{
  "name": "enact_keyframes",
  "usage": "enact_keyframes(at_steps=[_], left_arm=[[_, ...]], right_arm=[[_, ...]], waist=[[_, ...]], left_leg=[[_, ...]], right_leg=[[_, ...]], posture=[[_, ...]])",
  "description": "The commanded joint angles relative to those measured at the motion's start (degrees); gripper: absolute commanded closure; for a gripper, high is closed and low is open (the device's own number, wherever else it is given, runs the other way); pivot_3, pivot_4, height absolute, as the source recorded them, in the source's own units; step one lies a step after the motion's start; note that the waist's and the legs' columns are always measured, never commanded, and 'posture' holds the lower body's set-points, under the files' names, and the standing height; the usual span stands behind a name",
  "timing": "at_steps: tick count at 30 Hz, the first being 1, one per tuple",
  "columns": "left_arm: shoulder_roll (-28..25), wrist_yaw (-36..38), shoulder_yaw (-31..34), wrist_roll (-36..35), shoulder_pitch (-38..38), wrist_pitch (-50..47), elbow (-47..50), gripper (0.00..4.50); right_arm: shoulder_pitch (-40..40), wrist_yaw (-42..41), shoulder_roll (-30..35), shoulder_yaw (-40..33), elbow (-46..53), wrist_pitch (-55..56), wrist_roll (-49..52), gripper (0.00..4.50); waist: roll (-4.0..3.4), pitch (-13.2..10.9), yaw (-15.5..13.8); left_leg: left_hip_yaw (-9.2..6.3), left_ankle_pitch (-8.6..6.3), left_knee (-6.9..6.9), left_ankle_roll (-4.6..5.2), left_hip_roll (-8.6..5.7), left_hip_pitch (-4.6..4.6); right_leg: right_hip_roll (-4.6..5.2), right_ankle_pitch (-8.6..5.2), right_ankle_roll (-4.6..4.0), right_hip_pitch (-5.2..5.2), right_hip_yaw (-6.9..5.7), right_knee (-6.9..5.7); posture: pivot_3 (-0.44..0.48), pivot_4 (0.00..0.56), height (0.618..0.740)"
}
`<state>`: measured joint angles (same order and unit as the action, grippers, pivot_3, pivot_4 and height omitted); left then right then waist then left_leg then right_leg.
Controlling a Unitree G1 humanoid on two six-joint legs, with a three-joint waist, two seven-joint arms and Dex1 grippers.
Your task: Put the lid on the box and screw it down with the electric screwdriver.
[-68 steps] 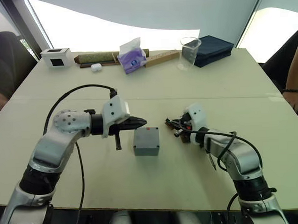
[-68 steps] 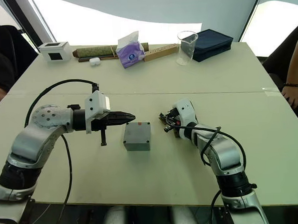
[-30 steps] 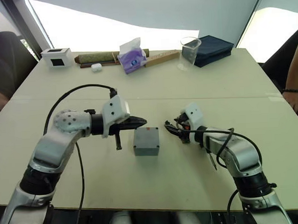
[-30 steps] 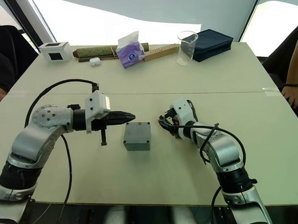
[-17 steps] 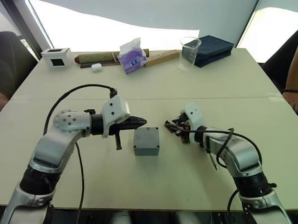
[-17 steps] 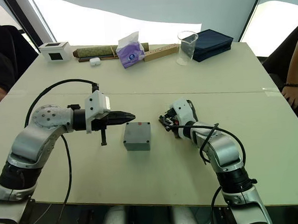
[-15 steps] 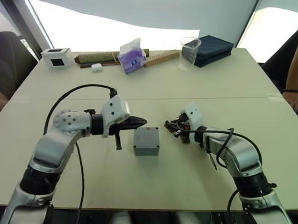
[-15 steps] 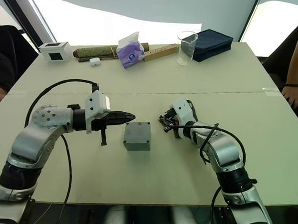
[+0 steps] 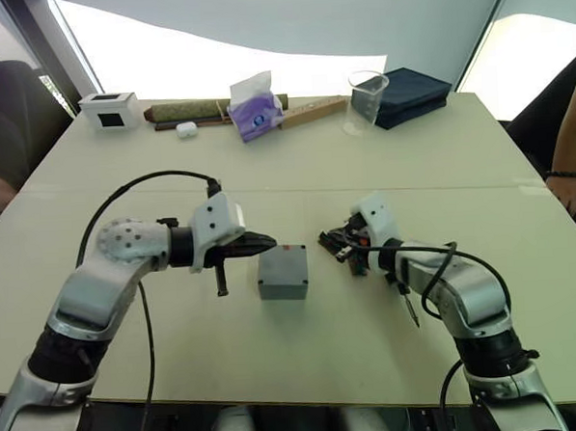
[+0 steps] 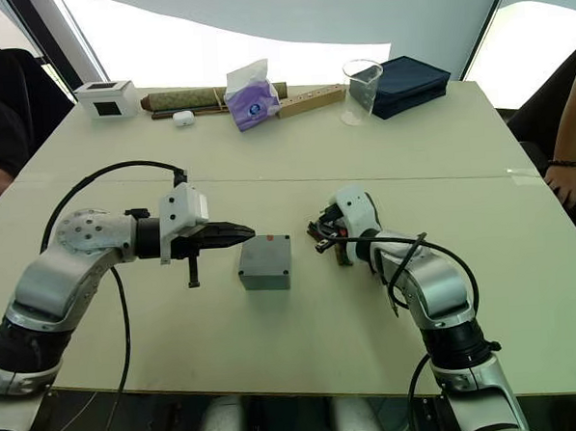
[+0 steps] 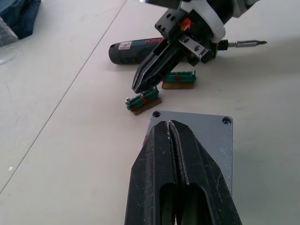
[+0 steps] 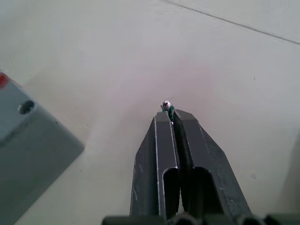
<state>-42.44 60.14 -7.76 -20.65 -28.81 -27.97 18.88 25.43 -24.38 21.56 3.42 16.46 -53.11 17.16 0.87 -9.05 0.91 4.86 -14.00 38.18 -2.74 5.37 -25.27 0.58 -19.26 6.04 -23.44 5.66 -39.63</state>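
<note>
On the beige table (image 9: pixel 296 181) I see the small square grey plastic box (image 9: pixel 282 273) at centre, its thin grey lid (image 11: pixel 206 138) on top. My left gripper (image 9: pixel 266 243) sits just left of it; my right gripper (image 9: pixel 325 240) is to its right, with the black cylindrical electric screwdriver (image 11: pixel 140 47) and two small green bit holders (image 11: pixel 143 101) lying beyond.

Looks like an office or meeting room: large pale desk (image 9: pixel 295 167), tissue pack (image 9: pixel 253 107), plastic cup (image 9: pixel 365 101), bright windows.
</note>
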Motion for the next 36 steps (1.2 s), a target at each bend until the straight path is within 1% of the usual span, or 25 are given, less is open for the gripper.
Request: enact_keyframes(at_steps=[1, 6, 9, 12, 18, 25, 36], left_arm=[[-1.03, 0.46, 2.08, -0.95, 0.34, 0.72, 2.07, 4.50], [-1.33, 0.36, 2.84, -1.75, 0.56, 0.26, 2.02, 4.50], [-1.77, 0.51, 3.37, -2.35, 0.80, 0.17, 1.87, 4.50], [-2.09, 0.66, 3.94, -3.05, 1.03, -0.34, 1.94, 4.50], [-2.53, 0.34, 4.17, -3.08, 1.37, -0.30, 1.87, 4.50], [-2.40, -0.47, 3.93, -2.89, 1.60, -0.48, 2.36, 4.50], [-2.33, -1.00, 3.53, -2.77, 1.58, -0.26, 2.72, 4.50]], right_arm=[[2.26, -0.12, 0.90, -2.43, 6.09, -3.07, 2.43, 4.45], [5.13, -1.84, 2.08, -4.01, 14.75, -12.19, 8.75, 4.45], [6.46, -1.91, 1.02, -3.74, 17.70, -15.84, 12.13, 4.45], [6.61, -1.57, 0.55, -2.24, 19.24, -16.89, 13.50, 4.45], [5.49, -0.23, -0.16, 0.42, 18.38, -15.63, 13.20, 4.45], [4.02, -0.38, 0.57, 4.05, 14.09, -10.77, 10.61, 4.45], [2.62, -1.48, 2.65, 4.92, 11.66, -7.31, 9.17, 4.45]], waist=[[0.00, 0.00, -0.05], [-0.01, 0.00, -0.02], [-0.01, 0.00, 0.05], [0.00, 0.00, 0.00], [0.00, 0.00, 0.01], [0.00, 0.00, 0.07], [0.00, 0.00, 0.07]], left_leg=[[0.00, 0.00, 0.00, 0.00, 0.00, 0.00], [0.00, 0.00, -0.02, 0.00, 0.00, -0.01], [-0.01, 0.00, -0.02, 0.01, 0.01, -0.01], [-0.01, -0.01, -0.02, 0.01, 0.01, -0.01], [-0.01, 0.00, -0.01, 0.01, 0.01, -0.02], [-0.01, 0.00, -0.01, 0.01, 0.00, -0.01], [-0.01, 0.00, -0.02, 0.01, 0.00, -0.02]], right_leg=[[0.00, 0.00, 0.00, 0.00, 0.00, 0.00], [0.00, 0.00, 0.00, -0.02, 0.00, 0.00], [0.00, 0.00, 0.00, -0.02, 0.00, -0.01], [0.00, 0.00, 0.00, -0.02, 0.00, -0.01], [0.01, 0.00, 0.00, -0.02, 0.00, 0.00], [0.01, 0.00, -0.01, -0.02, 0.00, -0.01], [0.00, 0.00, 0.00, -0.03, 0.00, -0.01]], posture=[[0.000, 0.150, 0.721], [0.000, 0.150, 0.721], [0.000, 0.150, 0.721], [0.000, 0.150, 0.721], [0.000, 0.150, 0.721], [0.000, 0.150, 0.721], [0.000, 0.150, 0.721]])
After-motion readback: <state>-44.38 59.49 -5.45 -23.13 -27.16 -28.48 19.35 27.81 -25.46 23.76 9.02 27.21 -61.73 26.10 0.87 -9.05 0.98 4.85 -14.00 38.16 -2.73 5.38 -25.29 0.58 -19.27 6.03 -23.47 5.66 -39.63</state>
